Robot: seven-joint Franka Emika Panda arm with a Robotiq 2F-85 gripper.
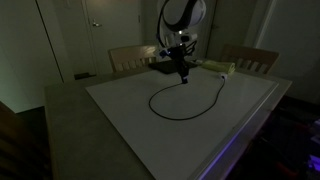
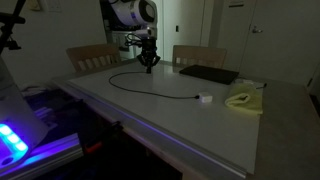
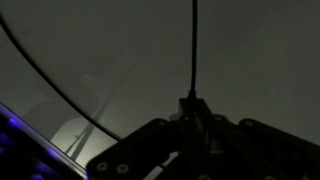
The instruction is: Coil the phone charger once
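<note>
Dimly lit room with 1 robot arm reaching down over a table. The gripper is nearly closed, pinching the phone charger near the table's far edge. The charger is a thin black cable, and it lies on the pale tabletop in 1 wide, open curve that starts at the fingers and sweeps out across the surface.

In an exterior view the cable ends at a small white plug, which rests on the table well apart from the gripper. A flat black pad and a pale greenish folded cloth sit near that end.

In the wrist view the cable runs straight away from between the nearly closed fingers of the gripper, and another stretch curves past at the left. 2 wooden chairs stand behind the table.
</note>
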